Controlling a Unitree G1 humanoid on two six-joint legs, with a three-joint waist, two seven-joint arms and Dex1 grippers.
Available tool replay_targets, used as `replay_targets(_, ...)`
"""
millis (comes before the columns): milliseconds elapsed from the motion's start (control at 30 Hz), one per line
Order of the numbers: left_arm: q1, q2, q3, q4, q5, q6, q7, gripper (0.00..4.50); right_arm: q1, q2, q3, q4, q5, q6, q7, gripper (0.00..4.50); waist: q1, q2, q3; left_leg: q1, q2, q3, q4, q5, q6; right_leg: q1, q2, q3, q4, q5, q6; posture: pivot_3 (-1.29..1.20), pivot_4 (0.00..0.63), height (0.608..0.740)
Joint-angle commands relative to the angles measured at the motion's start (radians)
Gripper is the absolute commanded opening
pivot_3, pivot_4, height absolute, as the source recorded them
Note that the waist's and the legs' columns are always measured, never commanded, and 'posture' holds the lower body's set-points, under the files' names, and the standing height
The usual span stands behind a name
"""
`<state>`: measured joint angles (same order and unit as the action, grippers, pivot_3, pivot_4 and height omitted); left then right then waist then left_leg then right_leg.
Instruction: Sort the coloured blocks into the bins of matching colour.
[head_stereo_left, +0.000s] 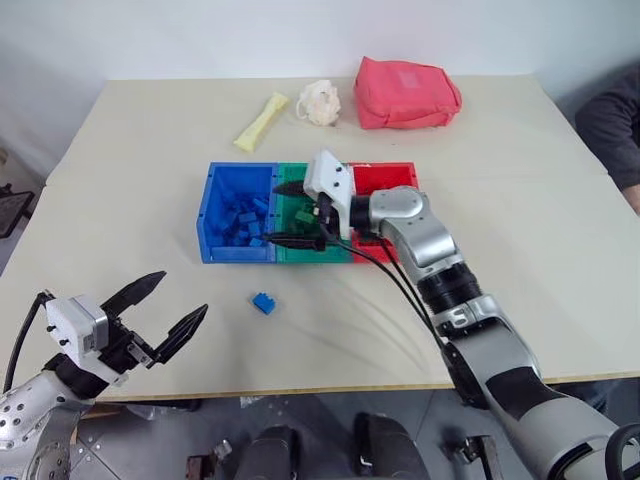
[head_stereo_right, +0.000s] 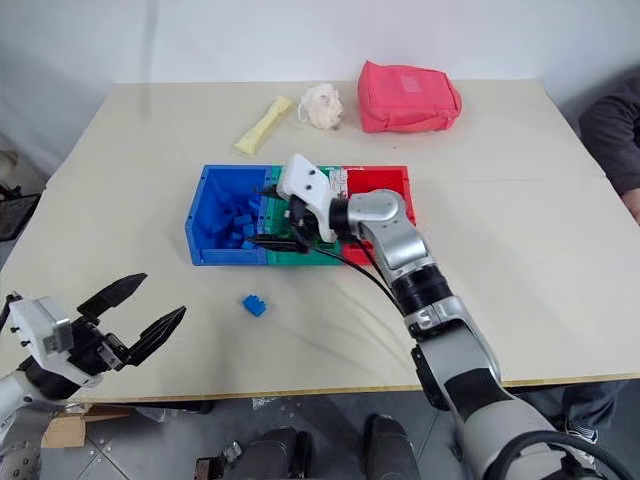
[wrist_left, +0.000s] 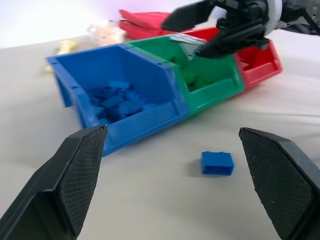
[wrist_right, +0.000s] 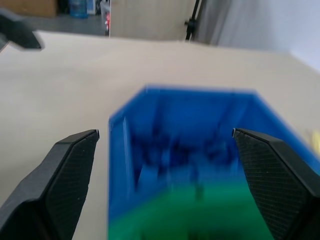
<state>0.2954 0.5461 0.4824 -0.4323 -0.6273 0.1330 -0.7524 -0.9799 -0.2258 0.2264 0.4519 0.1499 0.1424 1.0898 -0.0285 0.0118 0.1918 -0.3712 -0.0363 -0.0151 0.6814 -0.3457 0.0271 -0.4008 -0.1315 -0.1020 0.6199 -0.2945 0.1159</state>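
The pale wooden table (head_stereo_left: 520, 250) bore three joined plastic bins (head_stereo_left: 240, 252), blue, green, red; the right gripper (head_stereo_left: 300, 214), fingers spread, hovered over green; the left gripper (wrist_left: 170, 185) gaped empty; its wrist view showed studded blue bricks (wrist_left: 117, 102) piled inside blue, one stray blue brick (head_stereo_left: 263, 302) lying outside.

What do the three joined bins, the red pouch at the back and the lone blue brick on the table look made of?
The three joined blue, green and red bins: moulded hard plastic, judging by their smooth, faintly glossy thin walls. The red pouch: fabric, probably padded, with soft bulges and stitched seams. The lone small blue brick: rigid plastic, with crisp edges and uniform colour. It lies apart from the bins.
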Motion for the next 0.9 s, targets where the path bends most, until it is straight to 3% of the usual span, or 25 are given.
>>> replay_targets(33,-0.033,0.024,-0.010,0.018,-0.013,0.005,-0.030,4.50,0.029,-0.054,-0.032,-0.135,0.048,0.040,0.044,4.46,0.000,0.000,0.000,0.000,0.000,0.000,0.000,0.000,0.000,0.000,0.000,0.000,0.000,0.000,0.000,0.00,0.150,0.740)
replay_targets(367,-0.220,0.135,-0.190,0.146,0.057,0.030,-0.188,4.50,0.380,-0.371,-0.176,-0.494,0.200,0.109,0.189,4.46,0.018,0.001,0.000,0.001,0.001,-0.001,0.000,0.000,0.000,0.003,0.000,-0.002,-0.004,0.000,0.001,0.00,0.150,0.740)
replay_targets(533,-0.297,0.183,-0.266,0.194,0.098,0.062,-0.236,4.50,0.521,-0.492,-0.234,-0.547,0.234,0.092,0.233,4.46,0.027,0.001,0.000,0.000,0.001,0.002,0.001,0.000,0.001,0.006,0.000,-0.002,-0.009,0.001,0.002,0.00,0.150,0.740)
replay_targets(900,-0.381,0.281,-0.330,0.299,0.170,0.056,-0.357,4.50,0.632,-0.555,-0.278,-0.564,0.257,0.057,0.221,4.46,0.028,0.001,0.001,0.001,0.002,0.003,0.001,0.000,0.001,0.006,0.000,-0.001,-0.010,0.001,0.002,0.00,0.150,0.740)
